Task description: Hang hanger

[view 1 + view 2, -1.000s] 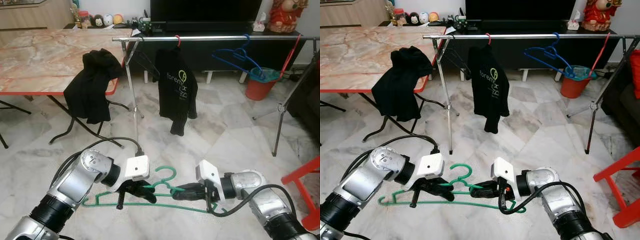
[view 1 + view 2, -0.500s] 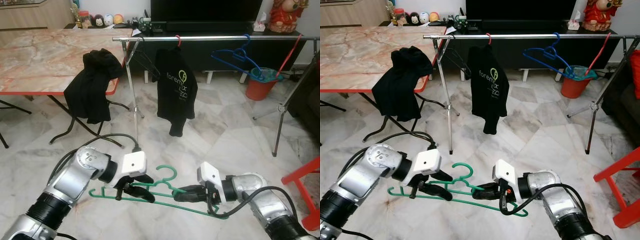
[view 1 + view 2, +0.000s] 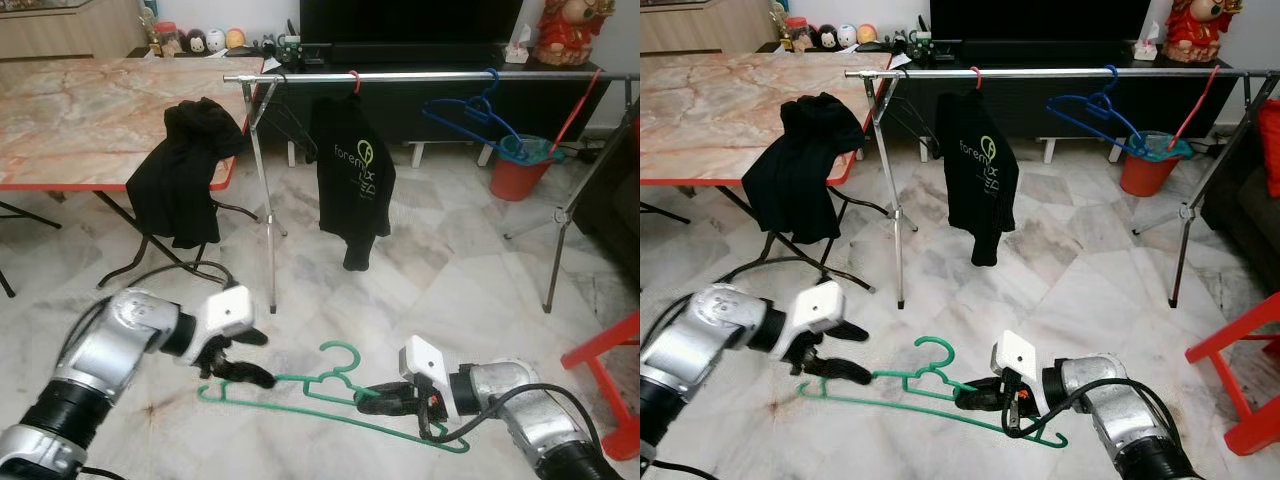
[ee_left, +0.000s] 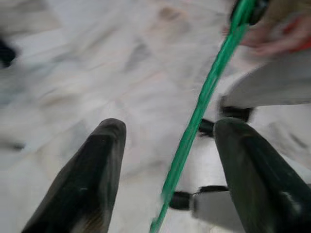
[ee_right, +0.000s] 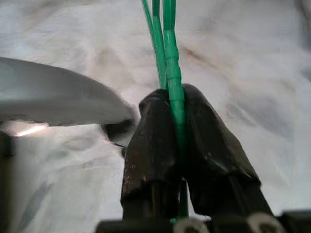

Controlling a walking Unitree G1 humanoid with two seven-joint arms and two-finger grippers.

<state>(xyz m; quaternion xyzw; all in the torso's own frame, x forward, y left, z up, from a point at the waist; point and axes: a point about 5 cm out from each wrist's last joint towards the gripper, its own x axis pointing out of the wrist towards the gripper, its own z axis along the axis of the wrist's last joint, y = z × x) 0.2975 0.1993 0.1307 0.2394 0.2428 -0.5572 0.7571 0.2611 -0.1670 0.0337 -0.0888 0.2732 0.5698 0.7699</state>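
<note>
- Marble-topped table [image 3: 90,110] with a black garment [image 3: 180,170] draped over its red edge, far left.
- Left gripper [image 3: 240,358], fingers spread wide, straddling the green plastic hanger [image 3: 330,385]'s left end above the marble floor [image 3: 420,270].
- Right gripper [image 3: 375,400] pinching the hanger's middle.
- Steel clothes rail [image 3: 420,76] carrying a black printed shirt [image 3: 352,175] and a blue hanger [image 3: 480,105].
- Orange bucket [image 3: 515,172], contents unclear.

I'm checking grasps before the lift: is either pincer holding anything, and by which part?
The right pincer is shut on the green hanger, gripping its wire just below the hook. The left pincer is open, its fingers apart on either side of the hanger's end.
</note>
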